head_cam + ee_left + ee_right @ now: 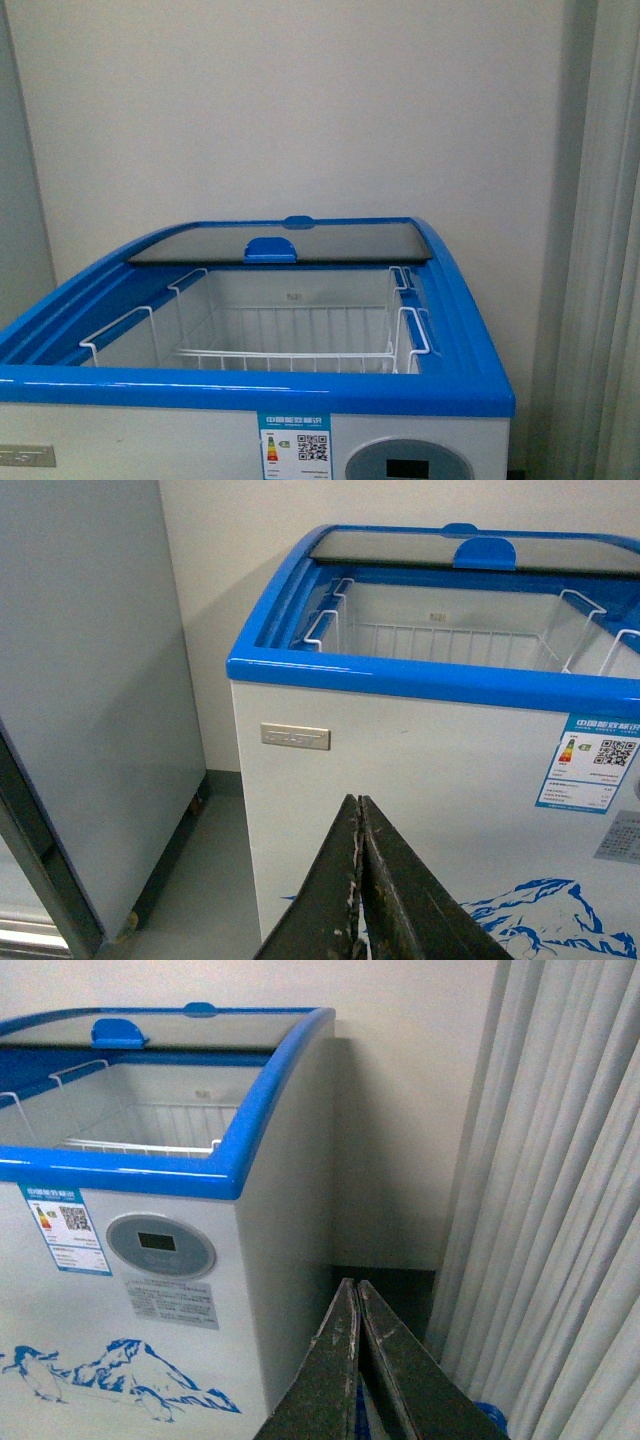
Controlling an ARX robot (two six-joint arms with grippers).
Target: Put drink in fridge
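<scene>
Indoors, open fridge [300, 390] against pale wall [300, 100].

Wire basket [300, 335] inside fridge [470, 385]

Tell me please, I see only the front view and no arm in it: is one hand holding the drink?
Observer: Not the left one. The left hand is shut and holds nothing.
Operator: And the right one?
Observer: The right hand is shut and holds nothing.
Operator: Is the drink somewhere in your other views?
Observer: No. Neither wrist view shows a drink, only the fridge with what stands beside it.
</scene>
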